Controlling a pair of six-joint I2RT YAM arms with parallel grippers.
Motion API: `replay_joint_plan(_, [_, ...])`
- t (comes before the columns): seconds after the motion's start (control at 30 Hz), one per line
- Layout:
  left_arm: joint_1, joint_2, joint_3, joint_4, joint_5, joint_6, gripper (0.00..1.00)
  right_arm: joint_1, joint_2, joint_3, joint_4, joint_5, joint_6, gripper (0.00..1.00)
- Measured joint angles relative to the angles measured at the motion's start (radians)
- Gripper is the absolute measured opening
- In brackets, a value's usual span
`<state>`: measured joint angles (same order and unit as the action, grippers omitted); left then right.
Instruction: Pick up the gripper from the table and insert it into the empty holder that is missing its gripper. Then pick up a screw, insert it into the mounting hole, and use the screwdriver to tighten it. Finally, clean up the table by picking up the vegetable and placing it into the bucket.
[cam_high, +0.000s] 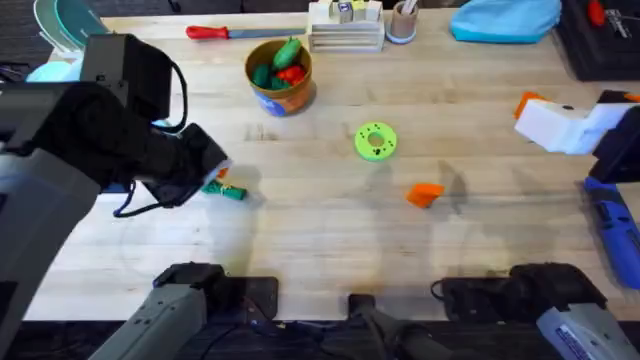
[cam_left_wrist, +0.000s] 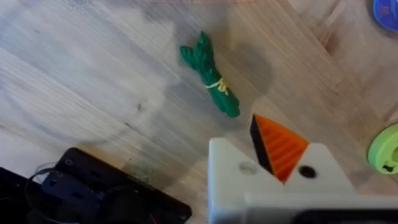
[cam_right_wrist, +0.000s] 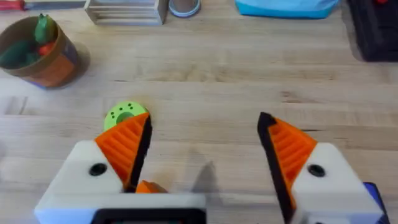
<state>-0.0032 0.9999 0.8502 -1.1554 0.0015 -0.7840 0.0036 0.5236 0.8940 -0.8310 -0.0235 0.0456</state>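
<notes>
Fingers of your right tool (cam_right_wrist: 202, 162) stand wide apart off to the side of the loose orange gripper (cam_high: 424, 194), not yet ready to drop on it. Your left tool (cam_left_wrist: 273, 168) has one orange tip; its spread is unclear. At its eleven o'clock the vegetable (cam_left_wrist: 211, 83) lies on the tabletop (cam_left_wrist: 93, 74), bucket (cam_high: 280, 75) well apart.

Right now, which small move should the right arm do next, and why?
Probably centre the right gripper over the loose gripper. Its fingers are open and empty, and the loose gripper lies on the table beside one finger, not between them.
</notes>
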Motion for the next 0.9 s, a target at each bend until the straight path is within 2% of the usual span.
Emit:
replay_joint_plan(0.03, [0.000,-0.001,0.000,0.005,0.003,-0.006,0.021,0.000,0.000,0.000,0.000,0.000,0.000,0.990])
replay_joint_plan(0.13, [-0.001,-0.015,0.001,0.026,0.024,0.014,0.011,0.000,0.000,0.000,0.000,0.000,0.000,0.991])
replay_joint_plan(0.23, [-0.026,-0.040,0.006,0.107,0.095,0.135,0.011,0.000,0.000,0.000,0.000,0.000,0.000,0.991])
replay_joint_plan(0.37, [-0.097,-0.077,0.016,0.200,0.202,0.303,0.026,0.000,0.000,0.000,0.000,0.000,0.000,0.992])
replay_joint_plan(0.4, [-0.121,-0.087,0.017,0.222,0.224,0.348,0.116,0.000,0.000,0.000,0.000,0.000,0.000,0.992])
replay_joint_plan(0.57, [-0.260,-0.114,0.017,0.372,0.301,0.494,0.897,0.000,0.000,0.000,0.000,0.000,0.000,0.991])
replay_joint_plan(0.6, [-0.288,-0.115,0.017,0.416,0.311,0.509,0.969,0.000,0.000,0.000,0.000,0.000,0.000,0.991])
replay_joint_plan(0.73, [-0.364,-0.115,0.019,0.573,0.334,0.552,0.995,0.000,0.000,0.000,0.000,0.000,0.000,0.991])
replay_joint_plan(0.83, [-0.372,-0.116,0.022,0.595,0.344,0.559,0.993,0.000,0.000,0.000,0.000,0.000,0.000,0.992])
replay_joint_plan(0.9, [-0.372,-0.115,0.022,0.601,0.344,0.534,0.993,0.000,0.000,0.000,0.000,0.000,0.000,0.991])
